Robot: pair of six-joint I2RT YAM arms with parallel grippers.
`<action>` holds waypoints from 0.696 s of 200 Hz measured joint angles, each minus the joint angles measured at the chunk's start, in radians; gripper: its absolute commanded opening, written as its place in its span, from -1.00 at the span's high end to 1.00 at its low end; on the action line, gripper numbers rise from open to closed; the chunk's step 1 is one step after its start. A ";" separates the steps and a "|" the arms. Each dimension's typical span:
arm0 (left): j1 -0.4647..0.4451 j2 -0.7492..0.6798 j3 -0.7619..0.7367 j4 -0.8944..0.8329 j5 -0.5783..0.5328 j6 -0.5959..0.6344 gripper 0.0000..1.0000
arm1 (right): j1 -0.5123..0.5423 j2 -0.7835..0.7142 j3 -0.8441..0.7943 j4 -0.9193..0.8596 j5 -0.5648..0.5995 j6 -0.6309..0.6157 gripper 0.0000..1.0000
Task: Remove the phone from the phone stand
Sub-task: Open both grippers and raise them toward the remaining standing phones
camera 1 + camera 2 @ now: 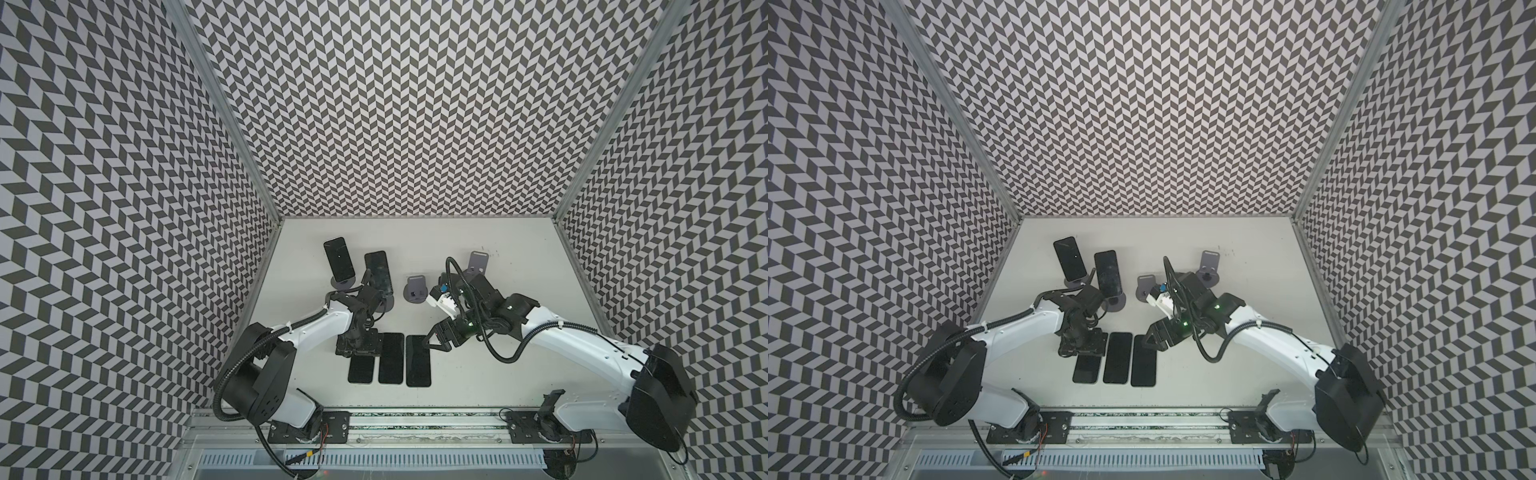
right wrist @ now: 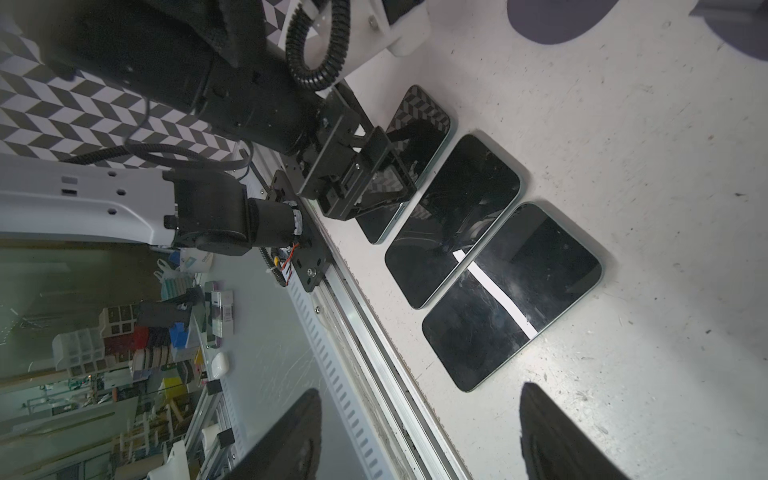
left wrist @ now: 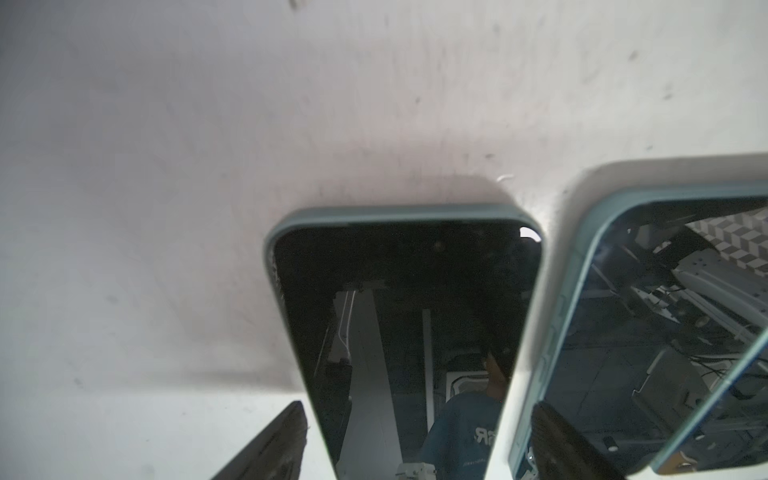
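Left gripper (image 1: 359,352) angled down over the row's (image 1: 390,359) left phone (image 1: 360,371), released, fingers (image 3: 274,444) straddling it. Behind the row: two phones (image 1: 338,259) leaning on stands (image 1: 344,284), two empty stands (image 1: 414,289). Right gripper (image 1: 430,341) parted, empty, above the row's right phone (image 1: 417,365); bare table (image 1: 498,365) right of the row.

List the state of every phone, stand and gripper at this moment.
left gripper, open, straddling the left flat phone without clamping it
right gripper, open, empty
left flat phone, lying flat, screen up
middle flat phone, lying flat, screen up
right flat phone, lying flat, screen up
back-left phone, docked, not yet removed
second docked phone, docked, not yet removed
near stand, empty
far stand, empty
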 measured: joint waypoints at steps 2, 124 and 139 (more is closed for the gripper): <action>0.000 -0.005 0.001 -0.001 -0.001 0.000 -0.71 | 0.000 0.000 0.003 0.000 0.002 0.001 -0.47; 0.010 -0.413 0.122 0.031 -0.145 -0.002 -0.71 | 0.026 0.098 0.315 -0.029 0.236 0.203 -0.45; 0.010 -0.454 0.132 0.048 -0.150 0.018 -0.71 | 0.053 0.140 0.391 -0.046 0.281 0.229 -0.45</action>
